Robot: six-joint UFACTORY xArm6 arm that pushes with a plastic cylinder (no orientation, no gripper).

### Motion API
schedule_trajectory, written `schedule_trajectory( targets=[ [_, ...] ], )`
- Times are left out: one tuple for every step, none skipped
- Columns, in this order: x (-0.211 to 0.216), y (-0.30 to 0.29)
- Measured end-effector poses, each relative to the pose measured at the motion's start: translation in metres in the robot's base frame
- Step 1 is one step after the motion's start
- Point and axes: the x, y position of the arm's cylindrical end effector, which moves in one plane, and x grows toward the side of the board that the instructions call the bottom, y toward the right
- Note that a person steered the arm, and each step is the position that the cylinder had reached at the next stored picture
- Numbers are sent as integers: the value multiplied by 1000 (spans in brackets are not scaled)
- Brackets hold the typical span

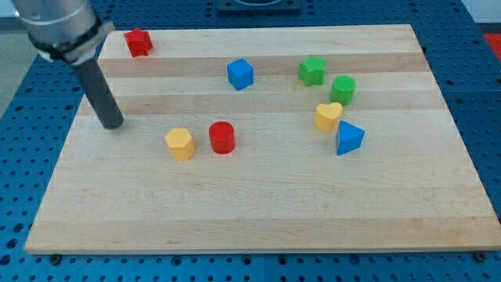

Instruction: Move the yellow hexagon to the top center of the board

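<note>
Yellow hexagon (pixel 179 144) sits on the wooden board (pixel 258 211), left of centre and a little below the middle, with the red cylinder (pixel 222 137) just beside it on the view's right. My tip (pixel 113 124) rests on the board well to the view's left of the hexagon and slightly higher, apart from every block. I have no jaws, only the dark rod, and it holds nothing. A red star-like block (pixel 138 41) lies near the top left corner. A blue cube (pixel 240 74) stands near top centre. At the right cluster a green star (pixel 312 70), green cylinder (pixel 343 89), yellow heart (pixel 328 116) and blue triangular block (pixel 349 138).
</note>
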Motion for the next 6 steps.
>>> schedule_trajectory(
  targets=[
    [45,32],
    [84,63],
    [88,91],
    [80,103],
    [61,103],
    [39,103]
  ],
)
